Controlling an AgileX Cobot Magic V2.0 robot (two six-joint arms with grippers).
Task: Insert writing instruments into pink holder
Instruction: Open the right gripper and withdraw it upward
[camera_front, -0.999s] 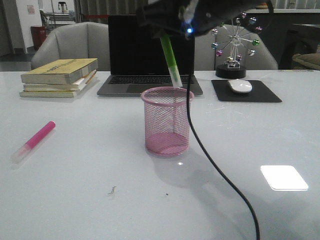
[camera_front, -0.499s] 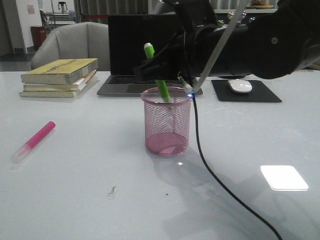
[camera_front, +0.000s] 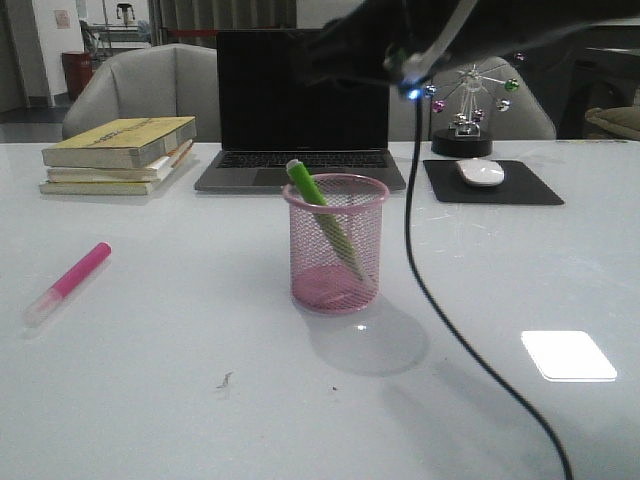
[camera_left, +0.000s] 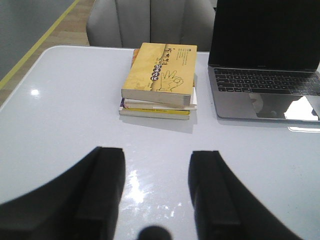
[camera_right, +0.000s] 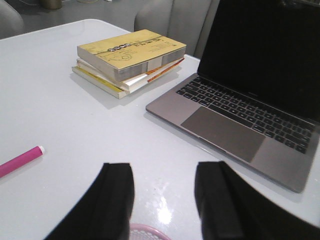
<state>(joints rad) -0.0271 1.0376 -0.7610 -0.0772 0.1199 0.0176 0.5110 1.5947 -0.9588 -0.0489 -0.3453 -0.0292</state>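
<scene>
The pink mesh holder (camera_front: 334, 243) stands mid-table, and the green highlighter (camera_front: 322, 213) leans inside it with its green end poking over the left rim. The magenta highlighter (camera_front: 67, 281) lies flat on the table at the far left; its end shows in the right wrist view (camera_right: 19, 161). My right gripper (camera_right: 164, 170) is open and empty above the holder, whose rim (camera_right: 150, 231) peeks between the fingers. In the front view the right arm (camera_front: 420, 40) is a dark blur at the top. My left gripper (camera_left: 156, 157) is open over bare table, out of the front view.
A stack of yellow books (camera_front: 118, 153) sits at the back left, an open laptop (camera_front: 300, 110) behind the holder, and a mouse on a black pad (camera_front: 482, 173) with a desk ornament (camera_front: 470, 100) at the back right. A black cable (camera_front: 450, 300) hangs from the right arm across the table.
The green highlighter went from hanging over the holder in my right gripper to leaning free inside it. The right gripper let go and rose above the holder.
</scene>
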